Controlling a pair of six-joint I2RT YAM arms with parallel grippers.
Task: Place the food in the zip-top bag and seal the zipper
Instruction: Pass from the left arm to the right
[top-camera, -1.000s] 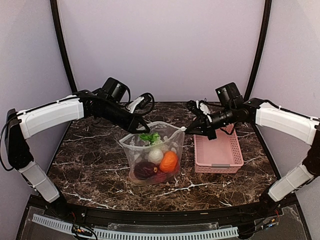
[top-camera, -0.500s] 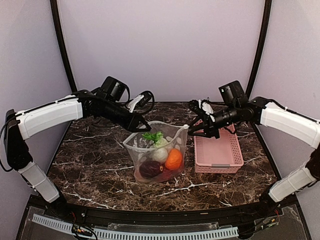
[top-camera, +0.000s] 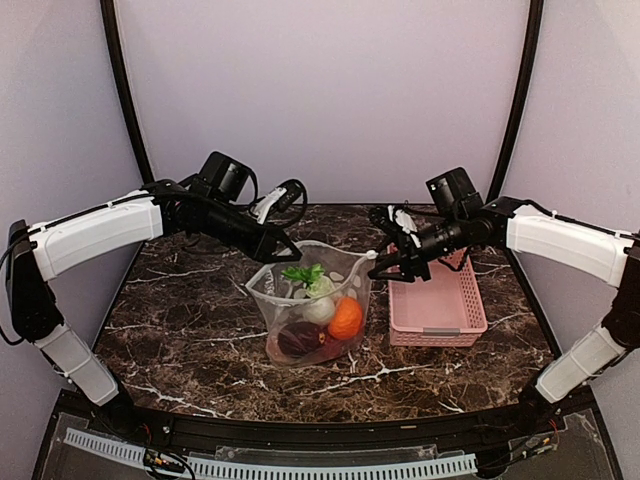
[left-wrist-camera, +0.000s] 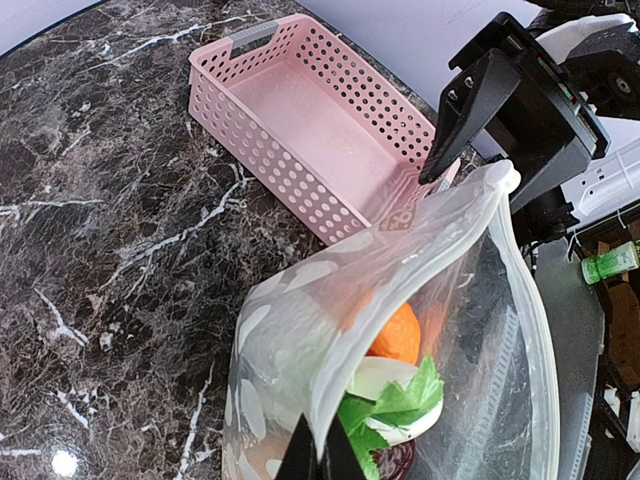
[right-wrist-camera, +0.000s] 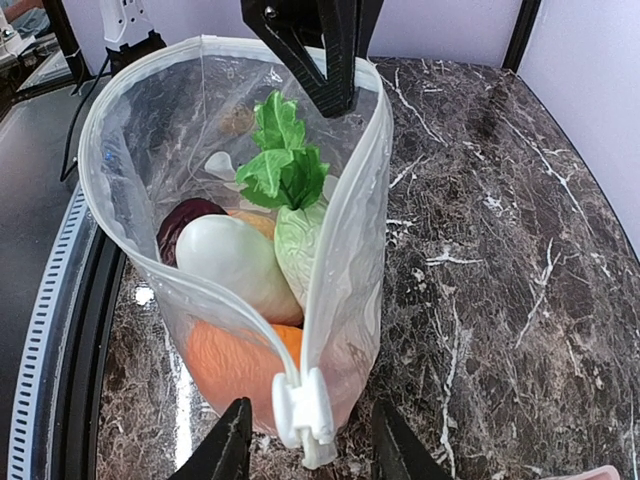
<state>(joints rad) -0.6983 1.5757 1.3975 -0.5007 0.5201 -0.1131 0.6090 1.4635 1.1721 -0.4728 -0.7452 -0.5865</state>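
Bag (top-camera: 315, 300): standing upright on the table (top-camera: 180, 330) at centre frame of the overhead view, mouth gaping, zipper (right-wrist-camera: 383, 135) not yet pressed shut. Already holding the food (top-camera: 320, 315): orange (top-camera: 346, 320), a maroon piece, a white one, green leaves on top.

Left gripper (top-camera: 283, 252): pressing together on the bag's left rim, propping it up.

Right gripper (top-camera: 385, 265): pinching the right mouth corner a second ago, now part open around the zipper's white tab, ready to grip, with the bag sitting slightly further right in frame. Judging by this: loading apparently done, sealing not started, a fresh hold on the zipper's end probably coming.

Right wrist view: showing fingers (right-wrist-camera: 235, 445) apart at lower frame, with a white tab (right-wrist-camera: 305, 410) hanging between them untouched. Not readable from overhead.

Left wrist view: showing the basket (left-wrist-camera: 300, 110) at upper centre, looking bare inside. Overhead view hiding its far end behind the right arm.
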